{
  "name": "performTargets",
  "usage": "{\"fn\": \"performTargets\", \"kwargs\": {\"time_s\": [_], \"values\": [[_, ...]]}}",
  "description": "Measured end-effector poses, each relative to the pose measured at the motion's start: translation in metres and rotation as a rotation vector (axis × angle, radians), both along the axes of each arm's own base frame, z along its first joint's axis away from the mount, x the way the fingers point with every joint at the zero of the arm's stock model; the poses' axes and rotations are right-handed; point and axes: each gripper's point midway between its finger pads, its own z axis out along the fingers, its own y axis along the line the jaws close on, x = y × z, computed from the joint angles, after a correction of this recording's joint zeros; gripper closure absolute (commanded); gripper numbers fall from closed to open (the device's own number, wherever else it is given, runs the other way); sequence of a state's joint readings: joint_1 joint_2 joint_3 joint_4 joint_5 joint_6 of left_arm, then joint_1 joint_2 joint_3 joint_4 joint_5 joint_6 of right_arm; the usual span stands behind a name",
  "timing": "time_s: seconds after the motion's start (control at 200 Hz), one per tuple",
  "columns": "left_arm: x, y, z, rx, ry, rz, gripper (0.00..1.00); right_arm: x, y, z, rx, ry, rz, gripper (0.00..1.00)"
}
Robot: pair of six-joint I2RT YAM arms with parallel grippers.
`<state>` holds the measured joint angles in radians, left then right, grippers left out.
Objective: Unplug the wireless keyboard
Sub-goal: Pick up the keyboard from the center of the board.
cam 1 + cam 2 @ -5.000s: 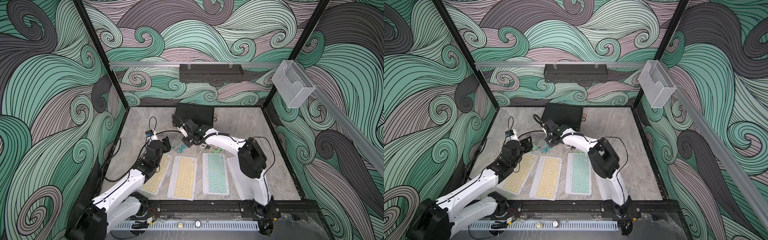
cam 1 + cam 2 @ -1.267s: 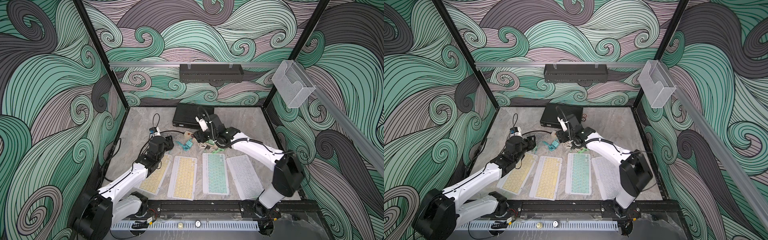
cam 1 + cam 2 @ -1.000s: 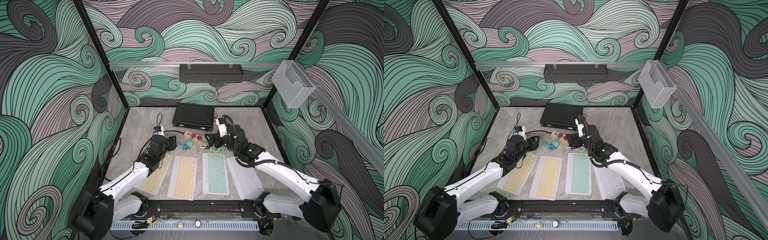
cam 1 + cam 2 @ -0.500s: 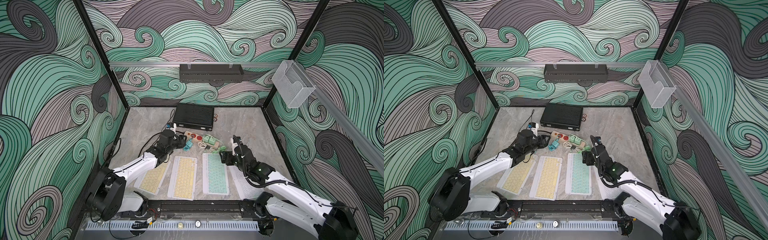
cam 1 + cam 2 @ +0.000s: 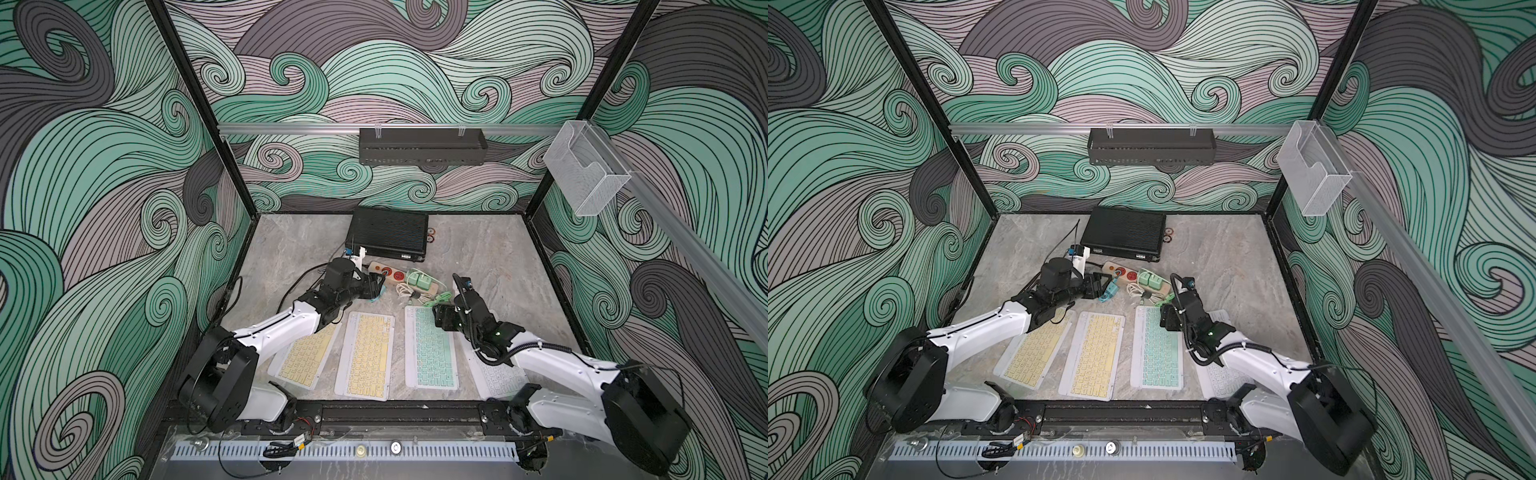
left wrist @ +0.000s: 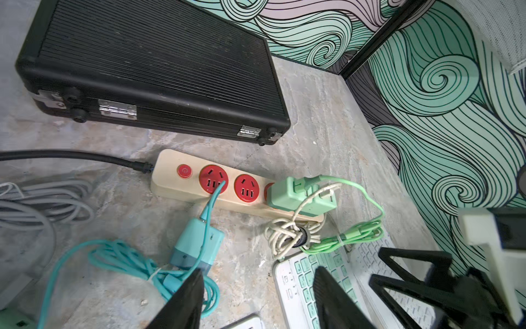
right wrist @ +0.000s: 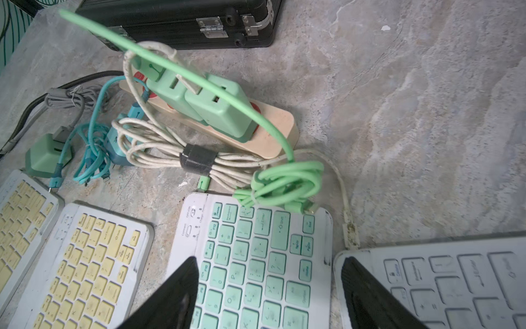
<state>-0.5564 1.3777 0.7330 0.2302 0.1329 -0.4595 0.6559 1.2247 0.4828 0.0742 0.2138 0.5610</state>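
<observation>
Four keyboards sit in a row on the table (image 5: pixel 498 257) for us: two yellow keyboards (image 5: pixel 368 357), a green keyboard (image 5: pixel 430 353), and a white keyboard (image 7: pixel 455 284) at the robot's right end. A white cable (image 7: pixel 345 199) runs from a green charger (image 7: pixel 168 96) on the power strip (image 6: pixel 168 185) down to the white keyboard's far edge, with its plug touching it. The right jaws hang apart over the green keyboard with nothing in them. The left jaws are apart and empty too, just beside a teal charger (image 6: pixel 196 245) lying loose on the table.
</observation>
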Motion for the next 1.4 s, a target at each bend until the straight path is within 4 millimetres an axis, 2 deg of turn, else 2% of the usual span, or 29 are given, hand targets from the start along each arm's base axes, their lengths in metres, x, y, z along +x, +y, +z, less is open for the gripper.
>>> {"fn": "performTargets", "kwargs": {"time_s": [0.105,0.195,0.32,0.455,0.54,0.725,0.876,1.111,1.271,1.401], "values": [[-0.006,-0.01,0.005,0.014,-0.052,-0.05,0.35,0.013,0.008,-0.003,0.008,-0.012,-0.009,0.23],[-0.01,-0.017,0.009,0.029,-0.097,-0.087,0.34,0.024,0.012,-0.005,0.01,-0.024,-0.024,0.34],[-0.015,-0.021,0.008,0.049,-0.142,-0.123,0.34,0.036,0.016,-0.004,0.014,-0.041,-0.05,0.58],[-0.016,-0.023,0.009,0.054,-0.16,-0.143,0.34,0.042,0.017,0.003,0.02,-0.061,-0.063,0.89],[-0.016,-0.025,0.013,0.041,-0.176,-0.15,0.34,0.043,0.016,0.007,0.018,-0.068,-0.066,1.0],[-0.016,-0.029,0.019,0.017,-0.194,-0.165,0.35,0.039,0.014,0.03,0.051,-0.098,-0.062,1.0],[-0.017,-0.033,0.016,0.01,-0.184,-0.182,0.37,0.034,0.017,0.05,0.098,-0.128,-0.041,1.0],[-0.018,-0.036,0.004,0.011,-0.131,-0.195,0.43,0.029,0.03,0.061,0.149,-0.107,0.017,1.0],[-0.014,-0.042,0.01,-0.001,-0.106,-0.202,0.5,0.03,0.04,0.074,0.196,-0.106,0.048,1.0],[-0.018,-0.047,0.009,-0.015,-0.074,-0.232,0.51,0.031,0.047,0.083,0.224,-0.104,0.063,1.0]]}}
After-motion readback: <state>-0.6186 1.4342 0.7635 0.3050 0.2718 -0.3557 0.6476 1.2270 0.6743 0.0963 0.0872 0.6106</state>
